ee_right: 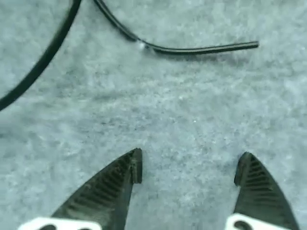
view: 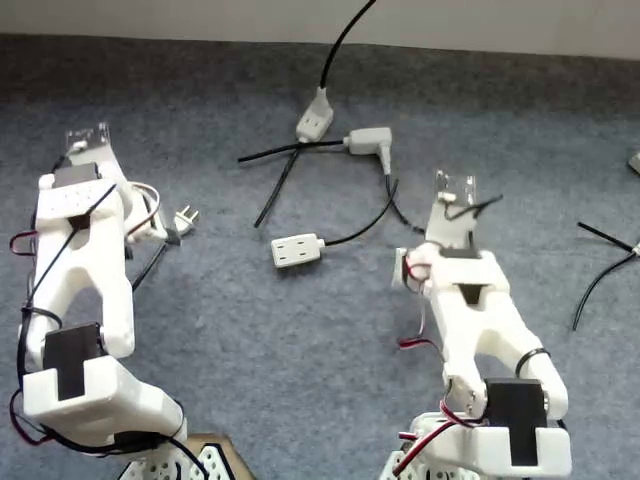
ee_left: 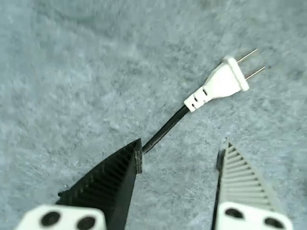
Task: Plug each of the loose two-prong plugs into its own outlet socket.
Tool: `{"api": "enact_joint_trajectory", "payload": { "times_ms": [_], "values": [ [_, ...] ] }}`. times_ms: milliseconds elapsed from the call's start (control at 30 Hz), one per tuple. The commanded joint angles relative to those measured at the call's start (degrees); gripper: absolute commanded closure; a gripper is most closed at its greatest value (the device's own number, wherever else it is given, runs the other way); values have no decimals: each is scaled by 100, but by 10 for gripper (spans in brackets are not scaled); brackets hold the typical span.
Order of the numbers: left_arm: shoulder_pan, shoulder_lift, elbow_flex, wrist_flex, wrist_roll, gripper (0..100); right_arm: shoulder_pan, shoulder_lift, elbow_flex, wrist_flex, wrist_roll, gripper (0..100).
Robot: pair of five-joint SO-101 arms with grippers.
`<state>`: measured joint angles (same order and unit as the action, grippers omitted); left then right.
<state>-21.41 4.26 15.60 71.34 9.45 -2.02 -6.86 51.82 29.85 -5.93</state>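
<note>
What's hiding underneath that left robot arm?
The black cord of the white two-prong plug runs under the left arm across the grey carpet; where it goes beyond that is covered.

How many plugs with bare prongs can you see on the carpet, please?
1. The white two-prong plug lies just ahead of the left gripper, whose jaws stand open. More may be hidden under the arms or out of frame.

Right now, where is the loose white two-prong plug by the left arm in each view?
High view: white plug on the carpet, just beside the left arm.
Left wrist view: plug ahead of the open fingers, nearer the pale one.
Right wrist view: a black cable on carpet ahead.
Shared landmark: the plug's black cord, trailing back from it.
</note>
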Motion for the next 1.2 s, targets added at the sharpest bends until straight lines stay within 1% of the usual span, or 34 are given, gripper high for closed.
{"api": "enact_joint_trajectory", "payload": {
  "times_ms": [0,100,200,233,300,433,500,600,700,767,833,933,1033,1100,1167],
  "values": [
    [119,-48,-1103,431,-923,737,66,-330,259,-919,-79,692],
    [224,-22,-1886,721,-1609,737,75,-321,259,-919,-62,692],
    [365,-22,-2202,826,-2321,737,84,-321,268,-919,-53,692],
    [418,-13,-2202,818,-2435,737,92,-321,268,-919,-53,692],
    [462,154,-2202,791,-2400,737,92,-312,268,-919,-53,692],
    [673,1200,-2695,862,-2418,737,92,-312,268,-919,-53,692],
    [752,1833,-3248,1160,-2708,738,92,-312,268,-919,-53,692],
    [840,2695,-4330,1899,-3332,740,84,-312,268,-919,-53,692],
    [822,3389,-5525,2541,-3789,741,75,-303,268,-919,-53,692],
    [734,3732,-6185,2796,-4123,741,75,-295,268,-927,-53,692],
    [646,3996,-6633,2884,-4378,741,75,-286,259,-936,-53,692],
    [523,4215,-6862,2892,-4870,748,66,-286,259,-945,-53,692],
    [444,4286,-6853,2919,-5530,797,66,-286,259,-945,-53,692],
    [409,4295,-6853,2919,-5741,812,66,-286,259,-945,-53,692],
    [400,4295,-6800,2927,-5855,805,66,-286,259,-945,-53,692]
  ]
}}
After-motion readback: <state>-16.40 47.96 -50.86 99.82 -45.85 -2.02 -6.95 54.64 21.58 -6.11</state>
